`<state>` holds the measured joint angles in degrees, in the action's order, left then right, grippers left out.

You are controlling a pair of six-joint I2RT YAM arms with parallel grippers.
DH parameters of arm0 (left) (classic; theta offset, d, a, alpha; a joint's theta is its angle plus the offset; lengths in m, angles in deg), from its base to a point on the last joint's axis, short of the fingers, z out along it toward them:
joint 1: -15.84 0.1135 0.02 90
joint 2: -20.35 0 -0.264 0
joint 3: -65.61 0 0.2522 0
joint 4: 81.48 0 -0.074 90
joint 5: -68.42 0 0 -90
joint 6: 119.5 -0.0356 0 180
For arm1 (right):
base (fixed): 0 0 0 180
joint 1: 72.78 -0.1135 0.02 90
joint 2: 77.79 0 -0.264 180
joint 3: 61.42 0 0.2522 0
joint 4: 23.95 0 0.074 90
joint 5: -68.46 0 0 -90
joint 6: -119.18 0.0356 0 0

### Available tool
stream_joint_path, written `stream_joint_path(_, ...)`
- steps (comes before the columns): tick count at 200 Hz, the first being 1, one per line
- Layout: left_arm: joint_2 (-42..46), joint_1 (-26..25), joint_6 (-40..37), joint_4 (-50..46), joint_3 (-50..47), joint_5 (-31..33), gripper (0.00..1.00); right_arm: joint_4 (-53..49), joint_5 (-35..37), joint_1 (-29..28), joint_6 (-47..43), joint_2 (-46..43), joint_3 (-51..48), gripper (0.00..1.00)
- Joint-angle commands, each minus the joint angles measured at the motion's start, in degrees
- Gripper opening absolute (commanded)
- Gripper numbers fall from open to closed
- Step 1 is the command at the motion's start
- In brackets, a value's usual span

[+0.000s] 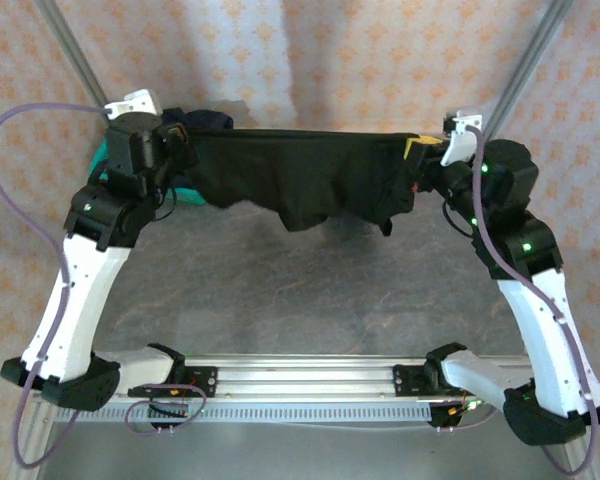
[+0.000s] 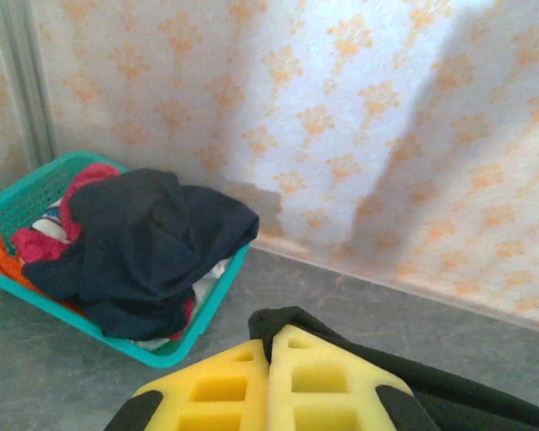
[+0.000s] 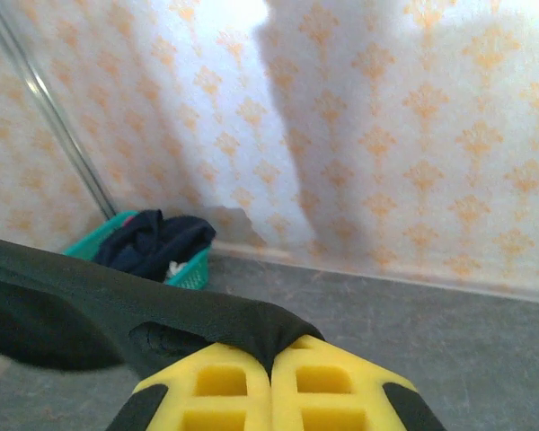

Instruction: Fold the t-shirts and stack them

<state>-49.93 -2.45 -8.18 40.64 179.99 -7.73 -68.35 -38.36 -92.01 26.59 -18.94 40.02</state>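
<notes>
A black t-shirt (image 1: 300, 175) hangs stretched in the air between the two arms at the back of the table, its lower edge sagging. My left gripper (image 2: 271, 352) is shut on its left end, where a fold of black cloth (image 2: 283, 320) pokes out between the yellow pads. My right gripper (image 3: 271, 361) is shut on its right end; the black cloth (image 3: 162, 305) runs off to the left from its yellow pads. In the top view the left gripper (image 1: 185, 140) and right gripper (image 1: 420, 150) hold the shirt at about equal height. A dark navy shirt (image 2: 144, 247) and red-pink cloth (image 2: 40, 242) lie piled in the basket.
A teal plastic basket (image 2: 207, 310) stands at the back left against the patterned wall, beside the left arm; it also appears far off as the basket (image 3: 184, 269) in the right wrist view. Grey tabletop (image 1: 300, 300) lies open beneath the hanging shirt. Metal frame posts (image 1: 65, 45) rise at both back corners.
</notes>
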Motion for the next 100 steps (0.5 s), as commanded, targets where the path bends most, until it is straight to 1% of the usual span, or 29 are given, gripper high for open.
stream_joint_path(1, -0.58, 0.97, -0.97, -0.98, 3.12, 4.40, 0.00, 0.19, 3.69, 0.71, -0.22, 0.71, 4.10, 0.00)
stream_joint_path(16, -3.14, 0.96, -2.52, -0.77, 5.65, 5.75, 0.00, -0.19, 6.22, 0.77, -1.86, 3.18, 5.88, 0.00)
stream_joint_path(42, -9.96, 0.96, -4.47, -0.05, 11.26, 6.09, 0.00, -0.95, 10.75, 0.83, -4.63, 8.62, 10.10, 0.00)
stream_joint_path(53, -13.10, 0.97, -5.05, 0.57, 13.50, 6.21, 0.00, -1.27, 12.30, 0.82, -5.68, 12.43, 12.18, 0.00)
stream_joint_path(82, -21.42, 1.05, -7.01, 3.05, 20.18, 6.63, 0.00, 0.92, 13.31, 0.98, -7.12, 19.64, 17.54, 0.00)
stream_joint_path(100, -27.17, 1.14, -7.88, 2.19, 28.13, 6.46, 0.00, 2.86, 12.80, 1.03, -7.68, 23.22, 21.73, 0.00)
